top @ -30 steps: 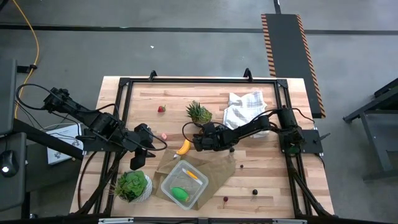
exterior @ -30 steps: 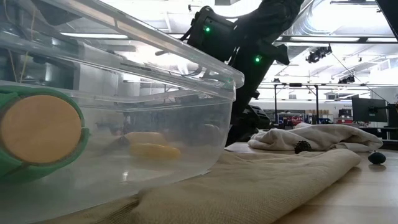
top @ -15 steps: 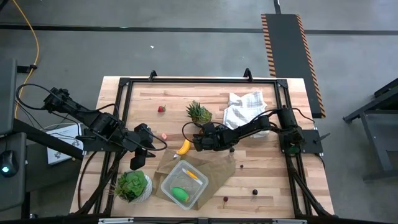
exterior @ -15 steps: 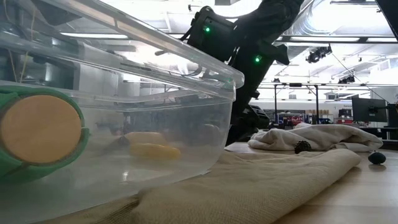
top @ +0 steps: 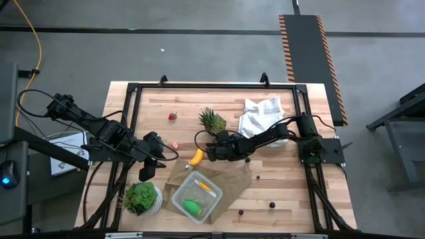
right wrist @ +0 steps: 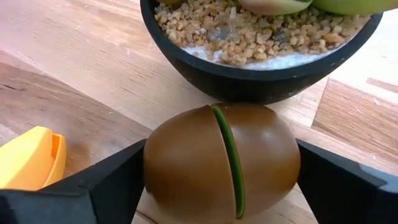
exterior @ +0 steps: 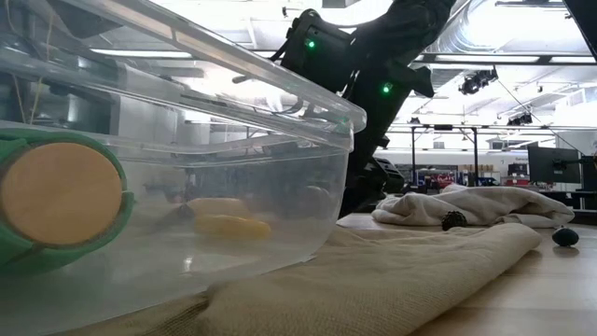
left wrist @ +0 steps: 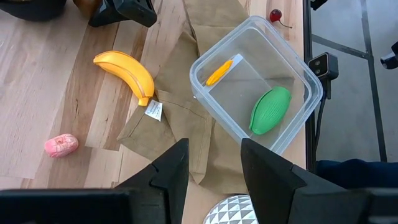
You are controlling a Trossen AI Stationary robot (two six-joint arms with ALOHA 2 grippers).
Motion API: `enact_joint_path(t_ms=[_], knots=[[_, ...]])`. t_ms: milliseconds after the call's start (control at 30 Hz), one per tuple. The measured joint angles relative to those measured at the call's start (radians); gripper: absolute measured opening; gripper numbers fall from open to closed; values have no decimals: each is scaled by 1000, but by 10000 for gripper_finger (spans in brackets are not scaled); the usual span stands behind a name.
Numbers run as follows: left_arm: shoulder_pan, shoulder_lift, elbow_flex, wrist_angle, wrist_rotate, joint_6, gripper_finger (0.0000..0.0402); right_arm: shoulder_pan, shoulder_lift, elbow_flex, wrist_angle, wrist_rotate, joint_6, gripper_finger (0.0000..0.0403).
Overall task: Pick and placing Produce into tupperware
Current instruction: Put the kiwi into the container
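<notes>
A brown kiwi (right wrist: 224, 162) with a green seam lies on the wood just in front of the spiky plant's black pot (right wrist: 249, 68). My right gripper (top: 211, 151) stands over it mid-table, one finger at each side. A yellow banana (top: 195, 157) lies just left of that gripper. The clear tupperware (top: 214, 186) sits on a brown cloth and holds a green oval (top: 192, 206) and a yellow-orange piece (top: 204, 186). A red strawberry (top: 172, 116) lies farther back. My left gripper (left wrist: 214, 168) hangs open above the table's left side, holding nothing. My right gripper has the kiwi between its two fingers (right wrist: 106, 180), one against each rounded side (right wrist: 155, 168), across the green seam line. The fingers slant down from the table's right. The kiwi rests on the wood, not lifted.
A leafy plant in a white pot (top: 141, 198) stands near the front left. A white cloth (top: 260, 114) lies at the back right. A small pink piece (top: 175, 145) lies left of the banana. Two small dark bits (top: 271, 204) (top: 240, 212) lie near the front edge.
</notes>
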Motion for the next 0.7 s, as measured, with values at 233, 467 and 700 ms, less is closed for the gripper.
enact_joint_path(t_ms=[233,467,700], knots=[[0,0,0,0,0,0,134,0,0,0,0,0,0,364],[0,0,0,0,1,0,134,0,0,0,12,0,0,364],[0,0,0,0,16,0,134,0,0,0,15,0,0,364]])
